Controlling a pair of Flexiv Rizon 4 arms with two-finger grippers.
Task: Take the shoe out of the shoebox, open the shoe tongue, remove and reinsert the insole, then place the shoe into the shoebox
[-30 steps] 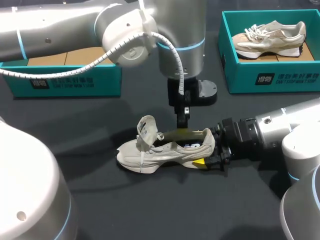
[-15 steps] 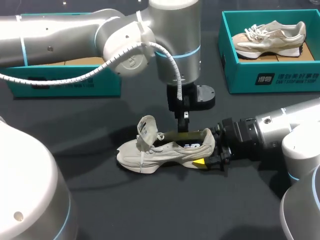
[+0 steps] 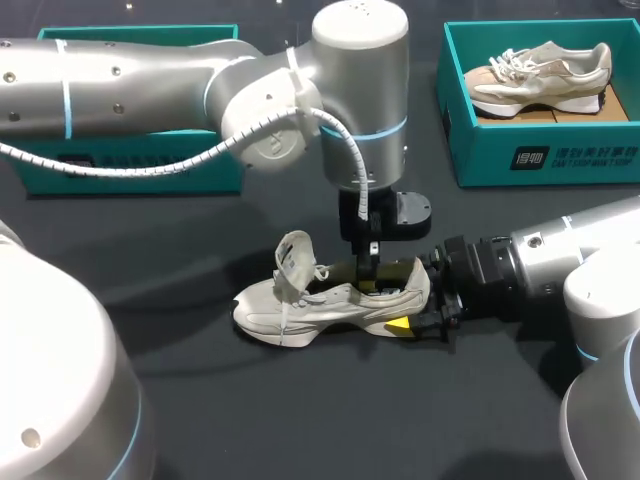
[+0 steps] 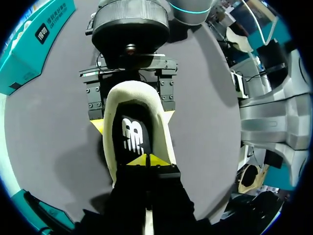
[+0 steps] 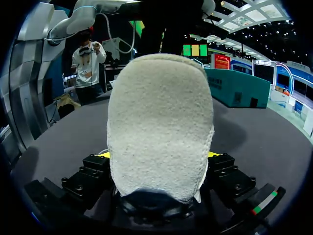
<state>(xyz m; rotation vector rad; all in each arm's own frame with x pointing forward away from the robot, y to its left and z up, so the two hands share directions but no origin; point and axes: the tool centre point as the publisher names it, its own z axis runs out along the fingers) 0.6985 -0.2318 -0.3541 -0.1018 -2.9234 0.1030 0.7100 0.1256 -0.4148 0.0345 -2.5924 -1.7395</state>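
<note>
A beige shoe [image 3: 320,303] lies on its sole mid-table, its tongue [image 3: 293,260] pulled up. My right gripper [image 3: 416,306] is shut on the heel [image 5: 159,122], one yellow fingertip [image 5: 101,154] on each side. From above, my left gripper [image 3: 368,282] points down into the shoe's opening. Its yellow tips are shut [image 4: 146,160] above the black insole [image 4: 131,134] inside the heel; the right gripper's fingers [image 4: 97,126] show beside the heel there.
A teal shoebox [image 3: 545,160] at the back right holds a second beige shoe [image 3: 540,72]. Another teal shoebox [image 3: 150,172] stands at the back left, largely behind my left arm. Dark tabletop [image 3: 330,410] stretches in front of the shoe.
My left gripper has come down from above the shoe into its opening, and the insole edge that stood up is now lower. The right arm and the shoe have kept still.
</note>
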